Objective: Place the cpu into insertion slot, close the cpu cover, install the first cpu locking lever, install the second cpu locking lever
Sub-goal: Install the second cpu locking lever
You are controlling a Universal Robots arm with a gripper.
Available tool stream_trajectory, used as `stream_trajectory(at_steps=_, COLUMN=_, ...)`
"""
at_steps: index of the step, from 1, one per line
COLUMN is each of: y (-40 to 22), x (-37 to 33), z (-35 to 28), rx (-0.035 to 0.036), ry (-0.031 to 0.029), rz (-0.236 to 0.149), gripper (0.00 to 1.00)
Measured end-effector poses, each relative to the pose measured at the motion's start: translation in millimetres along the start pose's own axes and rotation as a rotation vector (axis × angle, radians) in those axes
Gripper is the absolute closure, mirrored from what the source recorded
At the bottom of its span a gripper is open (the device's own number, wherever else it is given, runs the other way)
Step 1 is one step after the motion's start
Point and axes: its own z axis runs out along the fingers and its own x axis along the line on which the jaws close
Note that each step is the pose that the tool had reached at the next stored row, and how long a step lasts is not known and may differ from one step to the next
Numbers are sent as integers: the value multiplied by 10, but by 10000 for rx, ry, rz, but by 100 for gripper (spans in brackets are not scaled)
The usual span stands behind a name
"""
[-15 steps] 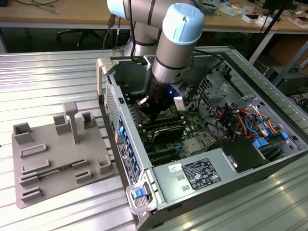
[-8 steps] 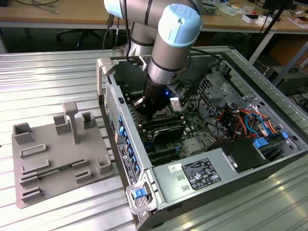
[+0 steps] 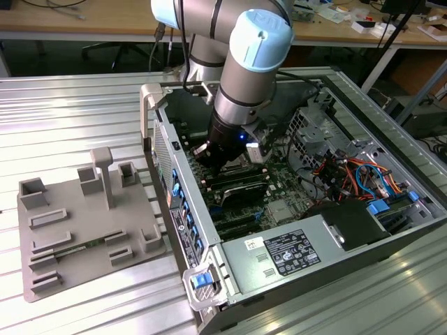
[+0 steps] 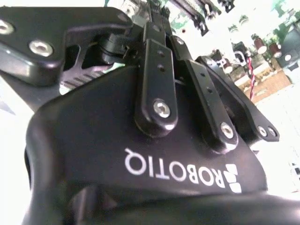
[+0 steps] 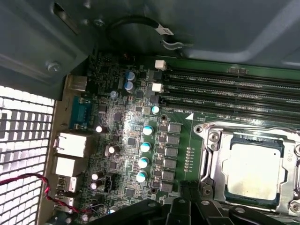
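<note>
The cpu (image 5: 253, 169), a flat square chip with a dull silver top, lies in the socket on the green motherboard in the first wrist view. The cpu cover (image 5: 218, 161), a silvery metal frame, lies flat around it. Black parts of my gripper (image 5: 180, 211) show close beside the socket. In the exterior view the gripper (image 3: 222, 162) reaches down into the open computer case (image 3: 209, 251), just above the motherboard. The second wrist view shows the gripper's black body and link bars (image 4: 157, 84) from close up.
Long memory slots (image 5: 234, 91) run beside the socket, with rows of capacitors (image 5: 145, 147) and rear ports (image 5: 70, 157) nearby. A red-black wire (image 5: 28, 180) hangs at the case wall. A power supply (image 3: 293, 251), cables (image 3: 356, 174) and a grey fixture plate (image 3: 84, 223) surround the work area.
</note>
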Motion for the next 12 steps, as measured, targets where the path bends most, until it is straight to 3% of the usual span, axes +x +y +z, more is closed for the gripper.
stream_trajectory(at_steps=4, y=-22, x=3, z=5, rx=-13, ry=-3, rz=-4, gripper=89)
stream_trajectory(at_steps=6, y=-26, x=3, z=2, rx=85, ry=12, rz=-3, gripper=89)
stream_trajectory(at_steps=8, y=-26, x=-7, z=-12, rx=96, ry=13, rz=-3, gripper=89)
stream_trajectory(at_steps=10, y=-34, x=-65, z=-15, rx=97, ry=26, rz=2, gripper=89)
stream_trajectory(at_steps=12, y=-48, x=-171, z=-15, rx=93, ry=54, rz=1, gripper=89)
